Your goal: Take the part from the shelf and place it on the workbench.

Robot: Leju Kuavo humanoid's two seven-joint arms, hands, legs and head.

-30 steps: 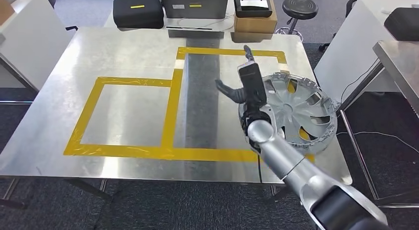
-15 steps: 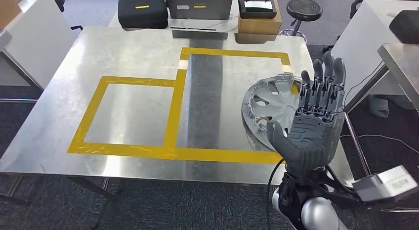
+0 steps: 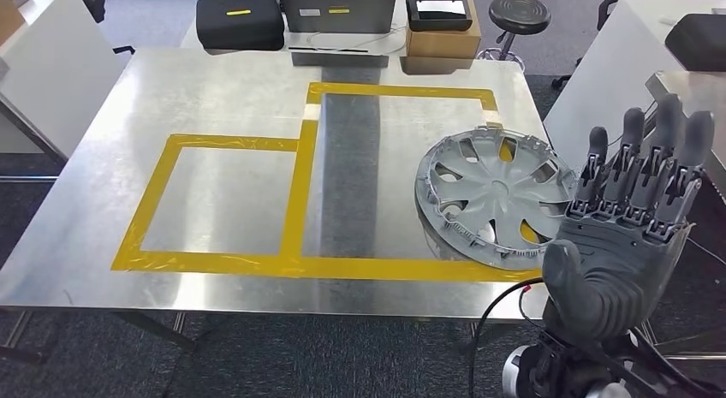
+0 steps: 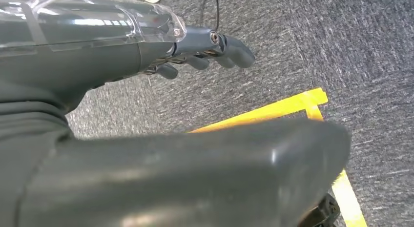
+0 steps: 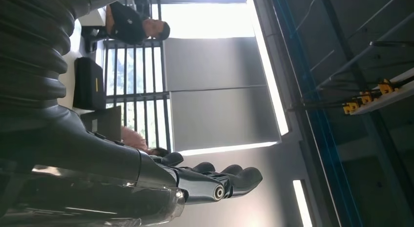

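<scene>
Counts on and around the table

One hubcap [image 3: 495, 197] lay on one steel table [image 3: 214, 98], which carried two yellow tape squares: a left square [image 3: 218, 201] and a right square [image 3: 402, 92] sharing one edge. Beyond the far edge there were one black case [image 3: 240, 20], one grey box [image 3: 338, 6], one cardboard box [image 3: 441, 43] with one controller [image 3: 438, 8] on top, and one round stool [image 3: 519, 13]. Two white tables stood by, a left table [image 3: 43, 64] and a right table [image 3: 616, 64]. Two robot hands showed: a right hand [image 3: 629, 235] and a left hand [image 4: 205, 51].
</scene>
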